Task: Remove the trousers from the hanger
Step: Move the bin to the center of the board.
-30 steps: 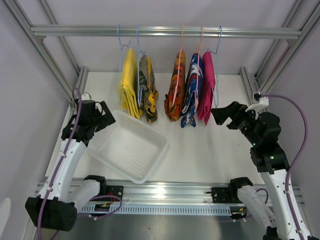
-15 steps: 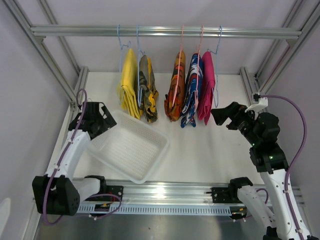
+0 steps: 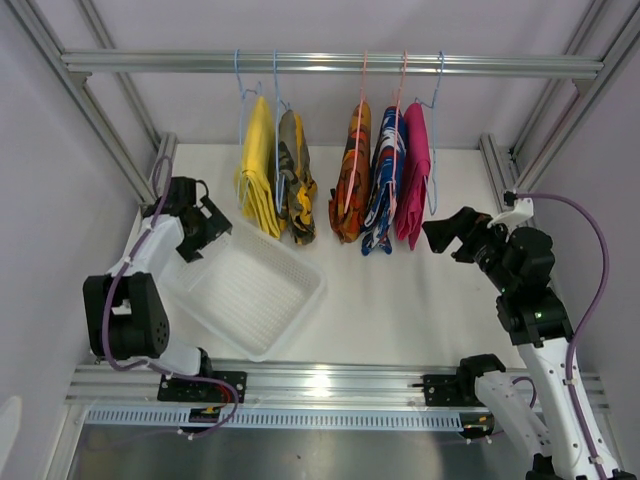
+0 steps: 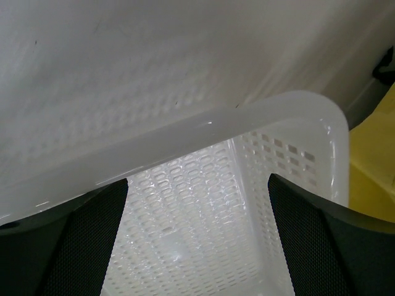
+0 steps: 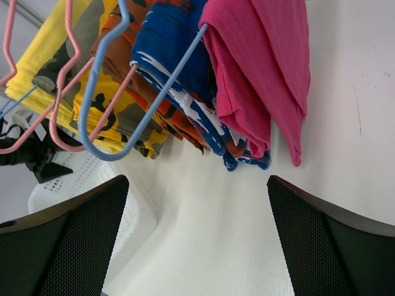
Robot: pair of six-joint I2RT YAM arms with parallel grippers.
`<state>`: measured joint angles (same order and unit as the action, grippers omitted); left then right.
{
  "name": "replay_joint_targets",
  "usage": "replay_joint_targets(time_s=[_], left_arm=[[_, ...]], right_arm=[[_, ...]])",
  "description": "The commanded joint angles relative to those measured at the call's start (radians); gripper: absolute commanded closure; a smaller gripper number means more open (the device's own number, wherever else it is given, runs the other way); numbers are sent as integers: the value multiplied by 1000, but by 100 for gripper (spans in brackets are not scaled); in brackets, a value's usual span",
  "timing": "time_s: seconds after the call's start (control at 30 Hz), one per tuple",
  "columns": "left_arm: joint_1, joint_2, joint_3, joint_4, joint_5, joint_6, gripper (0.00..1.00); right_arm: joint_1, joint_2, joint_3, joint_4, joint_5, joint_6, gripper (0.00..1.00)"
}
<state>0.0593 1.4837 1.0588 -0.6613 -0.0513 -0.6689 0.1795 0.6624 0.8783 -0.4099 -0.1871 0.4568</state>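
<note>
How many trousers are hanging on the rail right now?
5, left to right on the rail: yellow pair, camouflage pair, orange pair, blue-red-white pair, magenta pair. None looks hidden.

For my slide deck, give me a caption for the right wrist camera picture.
Open right gripper faces the magenta trousers hanging beside the blue-red-white pair.
</note>
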Motion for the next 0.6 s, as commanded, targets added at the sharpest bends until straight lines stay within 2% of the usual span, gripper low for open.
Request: replay_joint_targets(time_s=[0.0,0.27,0.57], left_arm=[[7,47,96,23,-33,-20,1],[-1,219,286,-4,-104,14,1],[-39,417,478,28,-117,29,1]], right_arm=[[2,-3,-16,26,21,-29,1],[-3,31,-33,57,25,-21,1],[-11,57,-42,80,40,-18,1]])
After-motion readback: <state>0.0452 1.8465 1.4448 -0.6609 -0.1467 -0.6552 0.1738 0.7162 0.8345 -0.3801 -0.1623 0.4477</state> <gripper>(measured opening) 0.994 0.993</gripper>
